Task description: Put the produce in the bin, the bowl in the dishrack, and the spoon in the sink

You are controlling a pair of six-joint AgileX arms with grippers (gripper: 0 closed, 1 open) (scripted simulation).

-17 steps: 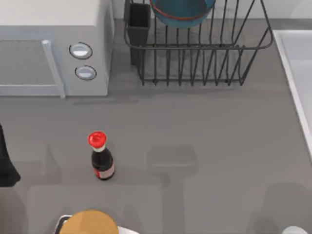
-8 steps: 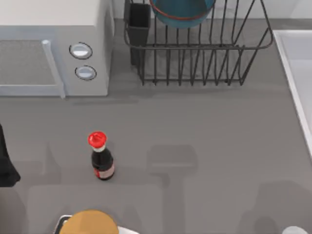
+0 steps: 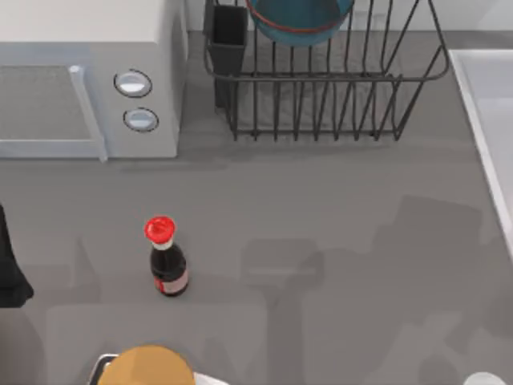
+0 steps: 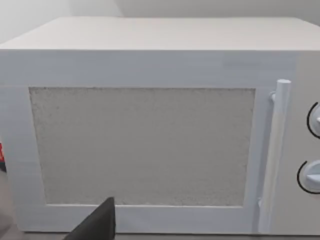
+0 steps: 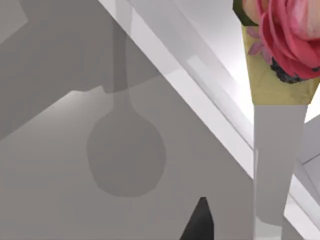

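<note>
The teal bowl already sits in the black wire dishrack, which stands just right of the white microwave. The sink lies right of the rack. In the right wrist view a spoon with a pink flower print hangs upright over the sink rim, its shadow on the counter; what grips it, and how wide, cannot be told. The left arm waits in front of the microwave, near the red-capped sauce bottle.
</note>
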